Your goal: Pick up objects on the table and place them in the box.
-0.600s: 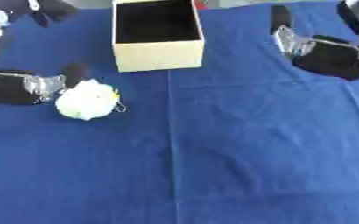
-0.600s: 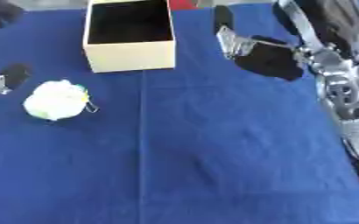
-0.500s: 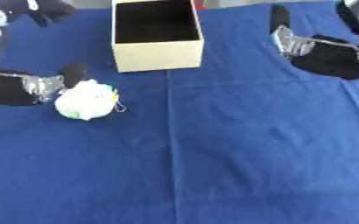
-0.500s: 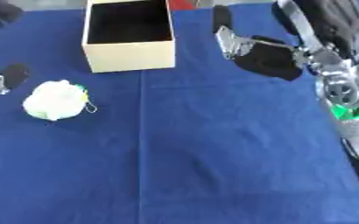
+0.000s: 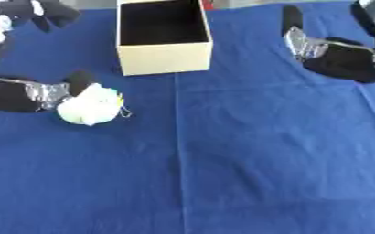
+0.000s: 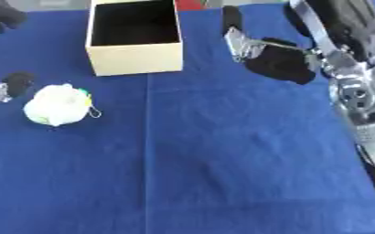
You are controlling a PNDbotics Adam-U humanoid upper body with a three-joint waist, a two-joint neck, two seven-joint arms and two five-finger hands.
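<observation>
The left hand [image 5: 30, 93] is hovering above the blue worktop [image 5: 247, 151] close to a fluffy white ball [image 5: 89, 105] (fingers relaxed, not curled round it), near the open box [image 5: 163, 58], while the right hand [image 6: 275, 59] is hovering unclenched.

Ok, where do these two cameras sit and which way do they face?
Left eye view: head camera, looking down at the blue table; left hand beside the white fluffy object, right hand upper right.
Right eye view: same head, offset right; more right arm, left hand at the edge.
Both share the open box.
</observation>
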